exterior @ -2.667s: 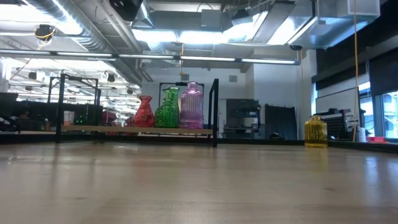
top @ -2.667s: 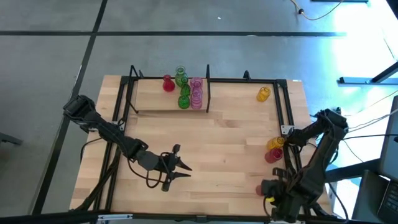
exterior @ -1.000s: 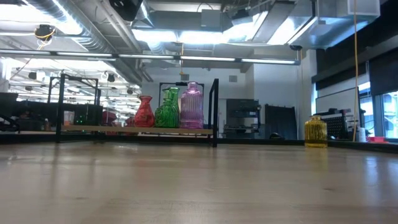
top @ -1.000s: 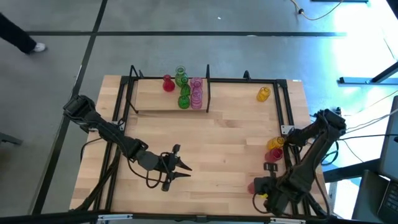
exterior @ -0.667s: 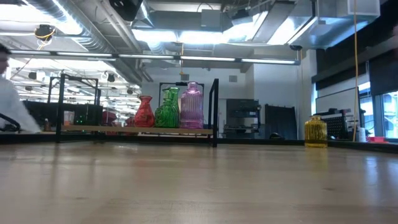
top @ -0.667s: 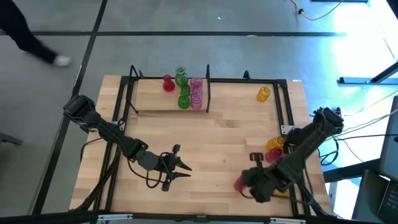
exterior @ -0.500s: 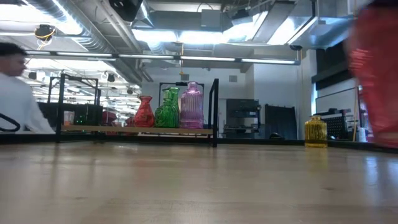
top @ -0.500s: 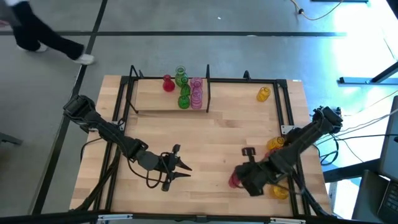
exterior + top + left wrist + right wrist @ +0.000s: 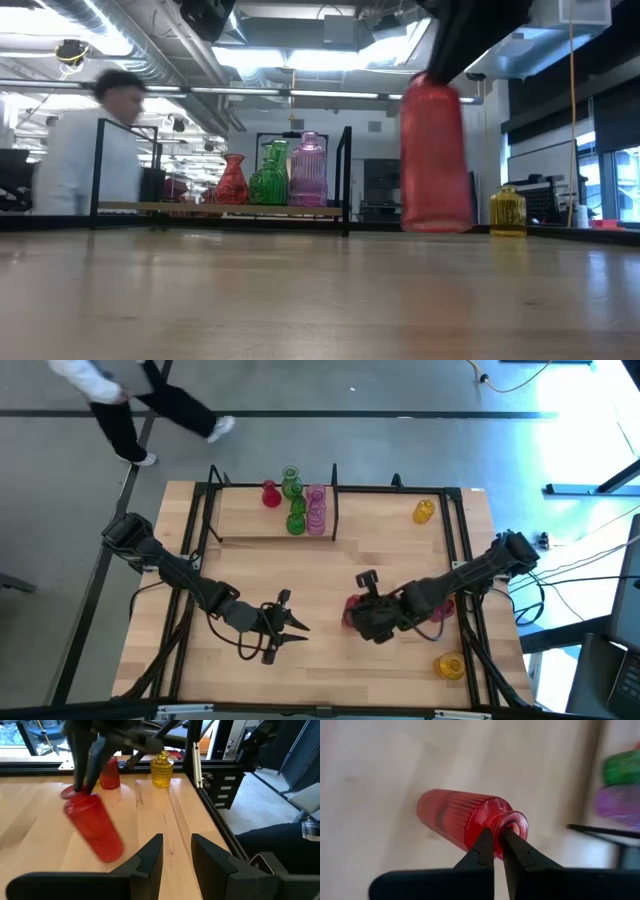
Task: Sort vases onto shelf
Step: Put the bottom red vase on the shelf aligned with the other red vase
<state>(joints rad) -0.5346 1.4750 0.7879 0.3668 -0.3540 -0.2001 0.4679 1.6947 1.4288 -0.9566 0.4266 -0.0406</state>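
My right gripper (image 9: 362,614) is shut on a red ribbed vase (image 9: 351,610) near the table's middle; the low view shows the vase (image 9: 436,155) above the board. My left gripper (image 9: 297,630) waits open to its left, touching nothing. The shelf (image 9: 255,525) by the far edge carries a red vase (image 9: 270,495), two green vases (image 9: 293,502) and pink vases (image 9: 316,510), standing on their bases beside the black divider (image 9: 334,500). Yellow vases stand on the table far right (image 9: 424,510) and near right (image 9: 450,665). My right gripper pinches the red vase at the rim of its mouth (image 9: 501,836), the wall of the narrow neck between the two fingertips (image 9: 485,842). The fingers come from above, slanting from the table's right. The vase hangs tilted below them (image 9: 95,827), lifted clear of the table.
More red and yellow vases (image 9: 441,600) stand by the right edge under my right arm, also seen in the left wrist view as a red vase (image 9: 109,772) and a yellow vase (image 9: 161,769). A person (image 9: 130,395) walks past the table's far left corner. Black frame rods (image 9: 462,550) border the table.
My right gripper has carried the red vase from the near right corner toward the table's middle and left, lifted off the board and tilted. This uncovered a yellow vase standing near the right corner. A person has walked along beyond the far edge.
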